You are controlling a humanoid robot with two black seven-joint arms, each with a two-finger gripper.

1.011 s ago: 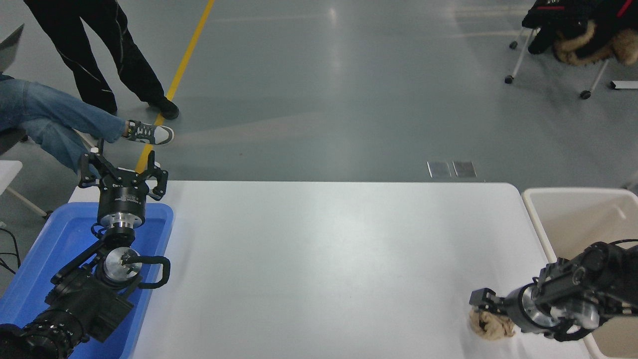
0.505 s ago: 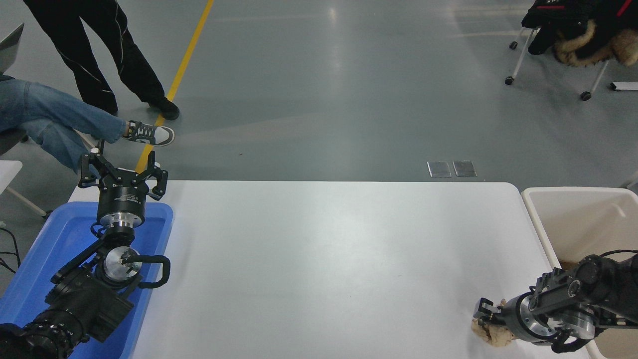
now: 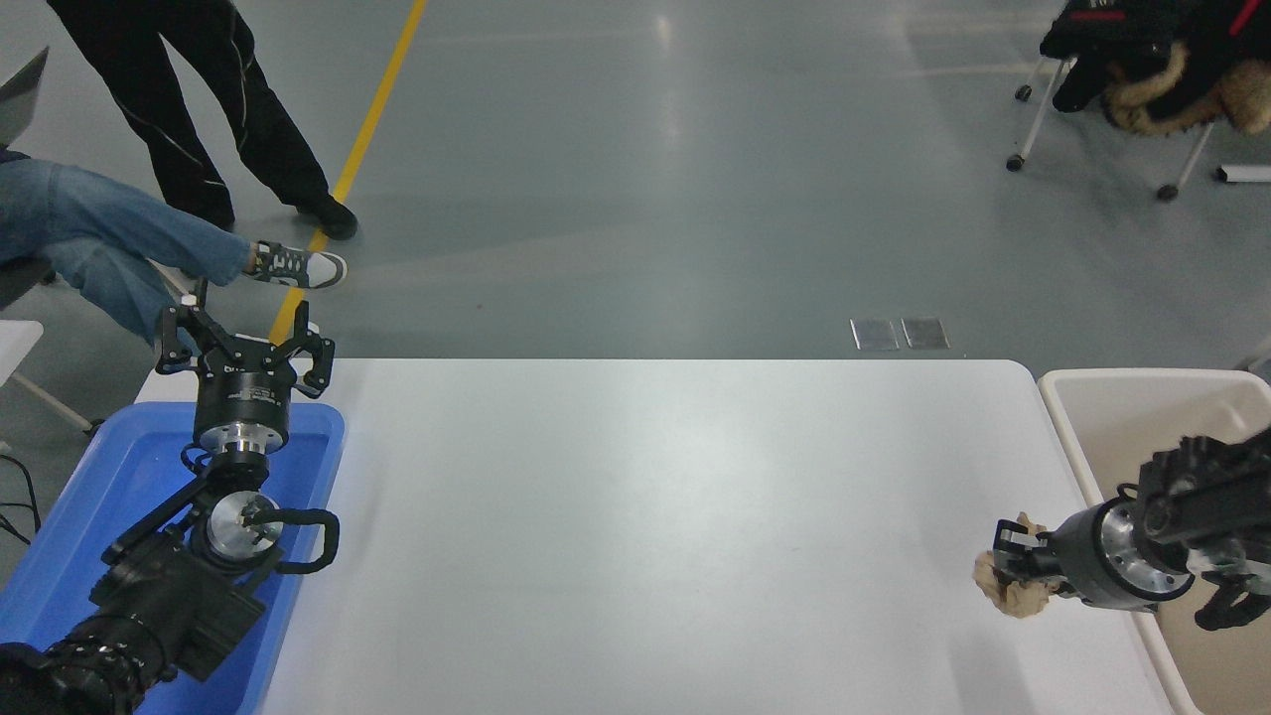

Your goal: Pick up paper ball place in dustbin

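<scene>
The paper ball (image 3: 1013,592) is a crumpled tan wad held in my right gripper (image 3: 1019,568), which is shut on it near the table's right edge and holds it a little above the surface. The cream-white dustbin (image 3: 1067,427) stands just right of the table, partly hidden by my right arm. My left gripper (image 3: 244,348) is open and parked over the far end of the blue tray at the lower left.
A blue plastic tray (image 3: 109,497) sits at the table's left edge under my left arm. The white table (image 3: 645,516) spans the middle. Two people's legs (image 3: 149,228) are beyond the far left corner. A chair with a coat (image 3: 1152,70) stands at the far right.
My right gripper closed on the paper ball, lifted it off the table and moved it up and to the right, toward the dustbin. The left arm has not moved.
</scene>
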